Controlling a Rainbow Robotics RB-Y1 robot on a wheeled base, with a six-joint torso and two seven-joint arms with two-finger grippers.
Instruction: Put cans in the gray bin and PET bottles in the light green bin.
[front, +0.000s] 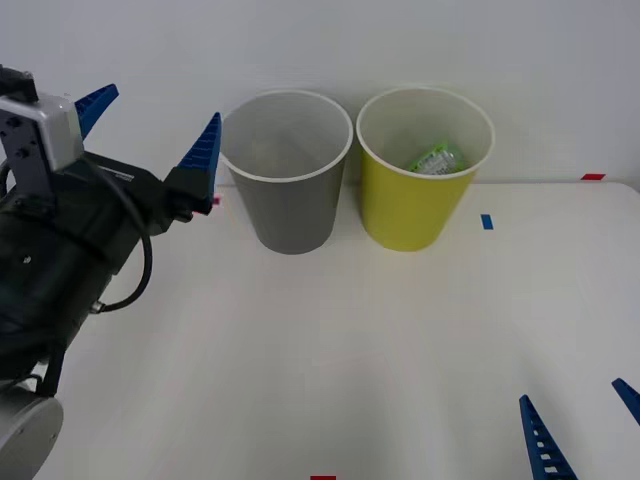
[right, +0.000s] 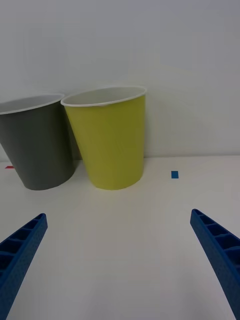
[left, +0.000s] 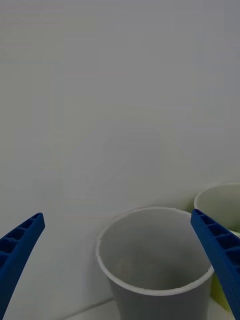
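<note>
The bottle (front: 438, 160) lies inside the green bin (front: 412, 215), so that sorting looks done; the gray bin (front: 290, 210) beside it on the left looks empty, and I see no can on the table (front: 330, 350). My left gripper (front: 158, 128) hangs spread, empty, left of the gray bin. My right gripper (front: 580, 425) waits spread at the near right, well apart from the bottle.

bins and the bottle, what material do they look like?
Gray bin and light green bin: look like thin molded plastic, satin outside, with white rims and pale insides; coated paper can't be ruled out. Bottle, lying inside the light green bin: apparently clear plastic with a glossy green wrap label, partly hidden by the wall.
</note>
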